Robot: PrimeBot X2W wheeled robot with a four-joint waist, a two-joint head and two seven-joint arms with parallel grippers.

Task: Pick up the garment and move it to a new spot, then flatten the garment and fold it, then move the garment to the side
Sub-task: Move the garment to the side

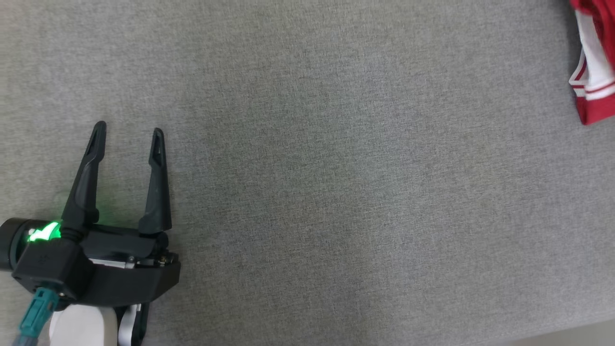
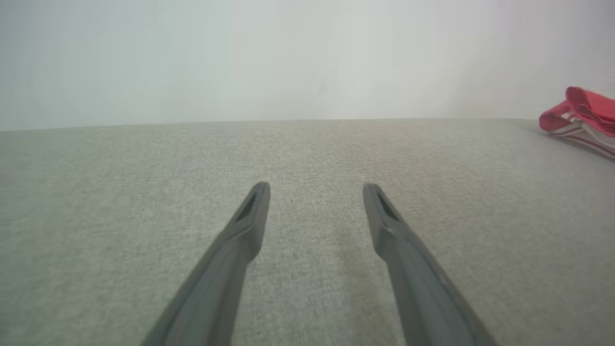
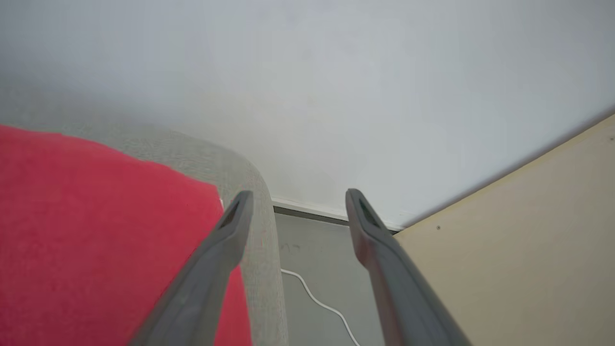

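Observation:
The garment (image 1: pixel 595 72) is red with white bands and lies folded at the far right edge of the grey fabric surface (image 1: pixel 336 182). In the left wrist view the garment (image 2: pixel 584 117) shows as a small red shape at the right, far from my left gripper (image 2: pixel 316 190). My left gripper (image 1: pixel 129 129) rests open at the lower left of the head view, nothing between its fingers. In the right wrist view my right gripper (image 3: pixel 294 196) stands open just above the garment (image 3: pixel 96 230), at the surface's rounded edge, holding nothing.
Past the surface's rounded edge (image 3: pixel 262 192) the right wrist view shows a grey floor with a white cable (image 3: pixel 317 300), a white wall and a beige panel (image 3: pixel 519 250). A pale wall (image 2: pixel 288 57) stands behind the surface's far edge.

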